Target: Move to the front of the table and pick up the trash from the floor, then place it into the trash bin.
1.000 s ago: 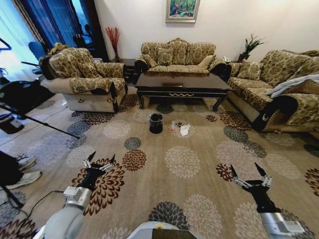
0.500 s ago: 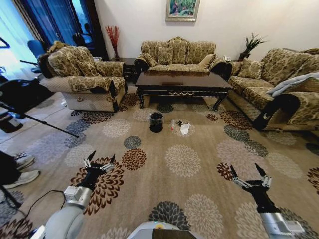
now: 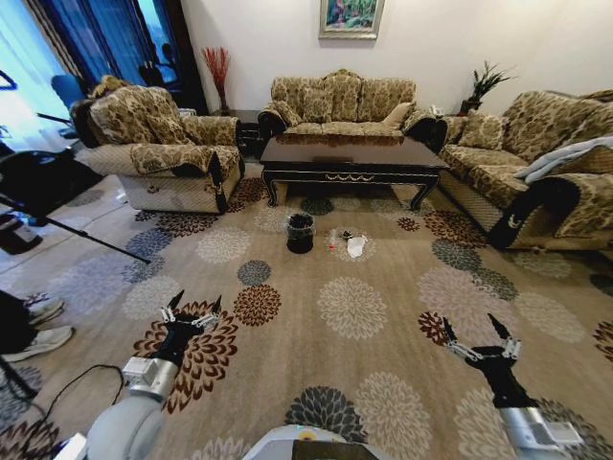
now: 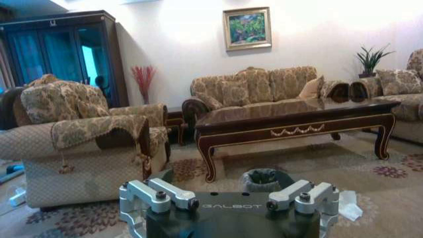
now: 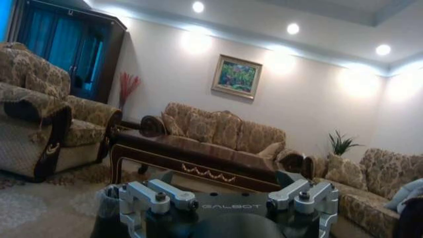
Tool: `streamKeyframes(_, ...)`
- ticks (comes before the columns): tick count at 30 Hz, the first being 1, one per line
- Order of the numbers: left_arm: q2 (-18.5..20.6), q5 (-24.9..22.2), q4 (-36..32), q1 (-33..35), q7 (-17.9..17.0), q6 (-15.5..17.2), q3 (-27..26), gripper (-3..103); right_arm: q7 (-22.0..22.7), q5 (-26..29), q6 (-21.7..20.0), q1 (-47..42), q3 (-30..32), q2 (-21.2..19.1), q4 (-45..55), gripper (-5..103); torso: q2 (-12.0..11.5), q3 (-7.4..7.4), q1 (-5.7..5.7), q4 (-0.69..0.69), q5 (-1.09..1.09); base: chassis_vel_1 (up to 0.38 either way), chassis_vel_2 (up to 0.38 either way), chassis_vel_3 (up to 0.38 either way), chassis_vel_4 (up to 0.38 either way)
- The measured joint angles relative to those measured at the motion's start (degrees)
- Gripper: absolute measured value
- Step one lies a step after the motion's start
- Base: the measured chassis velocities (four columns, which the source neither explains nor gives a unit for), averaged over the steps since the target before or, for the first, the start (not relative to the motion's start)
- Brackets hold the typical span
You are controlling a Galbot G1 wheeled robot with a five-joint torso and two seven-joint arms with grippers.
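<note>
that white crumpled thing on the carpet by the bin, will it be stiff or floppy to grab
The crumpled white sheet looks thin and creased, so it is probably floppy and light. It lies low on the carpet, so pinching a raised fold may work better. It seems unlikely to roll.

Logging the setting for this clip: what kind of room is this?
Most likely a home living room: patterned sofas around a dark coffee table on a floral carpet, with a framed painting on the wall.

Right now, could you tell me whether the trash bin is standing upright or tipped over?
Upright. In the head view the trash bin stands on the carpet before the table, its bag-lined rim facing up, with the trash lying beside it.
</note>
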Motion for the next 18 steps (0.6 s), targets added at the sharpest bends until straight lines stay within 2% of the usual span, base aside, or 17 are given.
streamKeyframes(18, -0.2, 0.0, 0.4, 0.0, 0.0, -0.1, 0.1, 100, -0.1, -0.3, 0.4, 0.0, -0.2, 0.1, -0.6, 100, -4.6, -2.61, -2.01, 0.00, 0.00, 0.000, 0.000, 0.000, 0.000)
